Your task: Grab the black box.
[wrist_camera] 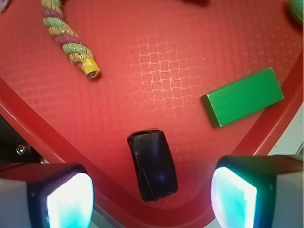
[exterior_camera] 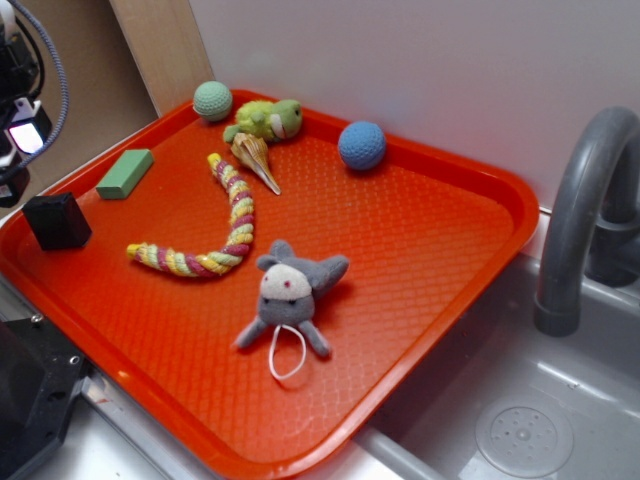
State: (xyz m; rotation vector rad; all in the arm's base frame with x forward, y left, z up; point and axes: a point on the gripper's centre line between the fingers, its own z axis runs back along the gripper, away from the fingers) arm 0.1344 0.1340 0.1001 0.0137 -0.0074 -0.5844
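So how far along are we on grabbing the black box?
Done: the gripper is lined up over the black box, which shows between its open fingers in the wrist view. In hand: the approach. Nothing is gripped; the box sits on the tray near the green block. Left: descend, close, lift.

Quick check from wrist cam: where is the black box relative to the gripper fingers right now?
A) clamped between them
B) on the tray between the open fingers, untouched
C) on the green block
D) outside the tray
B: the black box lies on the red tray between the open gripper fingers, touching neither.
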